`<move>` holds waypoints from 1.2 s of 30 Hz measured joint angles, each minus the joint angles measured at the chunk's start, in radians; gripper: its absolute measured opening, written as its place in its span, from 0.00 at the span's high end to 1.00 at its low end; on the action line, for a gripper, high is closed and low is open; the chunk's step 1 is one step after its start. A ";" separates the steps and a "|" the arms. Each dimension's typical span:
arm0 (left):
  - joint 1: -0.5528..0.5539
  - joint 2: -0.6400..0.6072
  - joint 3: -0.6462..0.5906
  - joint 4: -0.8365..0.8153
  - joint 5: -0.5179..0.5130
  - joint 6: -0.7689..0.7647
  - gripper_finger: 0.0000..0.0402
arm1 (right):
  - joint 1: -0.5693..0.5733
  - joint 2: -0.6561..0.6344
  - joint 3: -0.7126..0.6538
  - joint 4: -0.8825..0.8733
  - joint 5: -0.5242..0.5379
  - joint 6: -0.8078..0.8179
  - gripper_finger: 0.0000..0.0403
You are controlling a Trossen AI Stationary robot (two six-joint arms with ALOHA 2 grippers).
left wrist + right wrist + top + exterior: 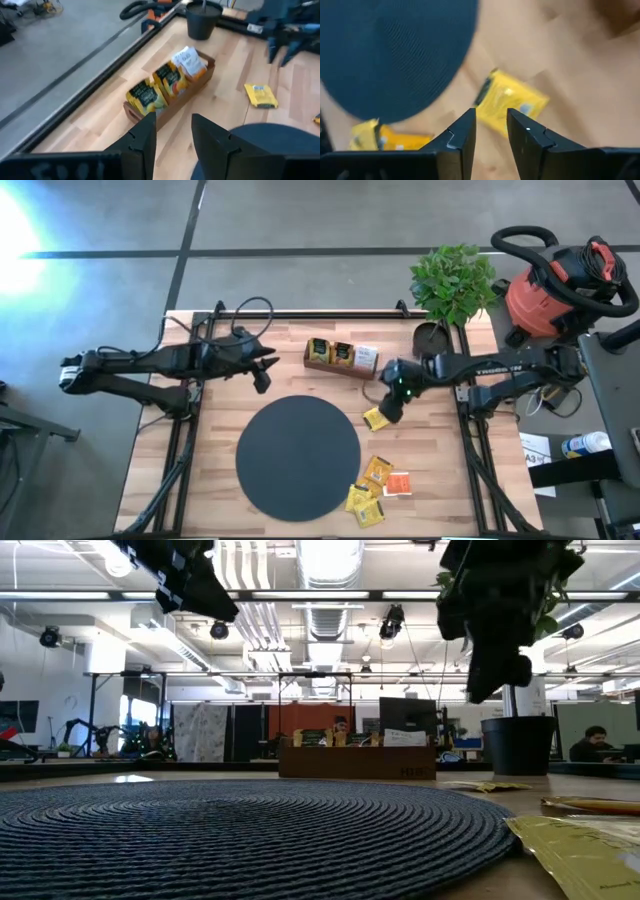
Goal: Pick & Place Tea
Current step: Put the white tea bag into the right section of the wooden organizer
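right gripper (390,412) moves above a yellow tea sachet (376,419) lying flat on the wooden table (450,480) beside the black round mat (297,457); its fingers (460,137) are parted with nothing between them, the sachet beyond the tips. more sachets (372,485) lie near the mat's edge. left gripper (262,378) moves empty and parted near the wooden tray (335,366) of sachets.

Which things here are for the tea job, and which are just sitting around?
For the job:
loose tea sachets
yellow sachet under the right gripper
wooden tray with sachets in it
black mat

Just sitting around:
potted plant
red vacuum
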 joint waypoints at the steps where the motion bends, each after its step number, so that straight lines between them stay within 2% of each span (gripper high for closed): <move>1: 0.000 0.014 0.000 0.000 0.007 -0.006 0.70 | 0.029 0.008 0.000 0.004 0.000 0.025 0.74; 10: -0.008 0.134 0.000 -0.001 0.138 -0.014 0.70 | 0.208 0.132 -0.007 0.007 0.016 0.253 0.77; 16: -0.029 0.175 0.000 -0.002 0.171 -0.026 0.70 | 0.387 0.170 0.008 0.008 -0.001 0.458 0.80; 19: -0.035 0.183 0.000 -0.003 0.174 -0.026 0.70 | 0.506 0.172 0.028 0.011 0.050 0.609 0.81; 22: -0.035 0.185 0.000 -0.004 0.174 -0.019 0.70 | 0.628 0.172 0.058 0.013 0.149 0.750 0.81; 25: -0.036 0.185 0.000 -0.003 0.174 -0.013 0.70 | 0.729 0.185 0.082 0.016 0.201 0.843 0.81; 31: -0.037 0.185 -0.001 -0.004 0.174 -0.013 0.70 | 0.863 0.265 0.118 0.078 0.204 1.108 0.82; 34: -0.037 0.185 -0.001 -0.003 0.173 -0.012 0.70 | 0.896 0.323 0.125 0.120 0.173 1.163 0.82; 36: -0.037 0.185 -0.001 -0.003 0.174 -0.012 0.70 | 0.908 0.383 0.169 0.103 0.118 1.129 0.82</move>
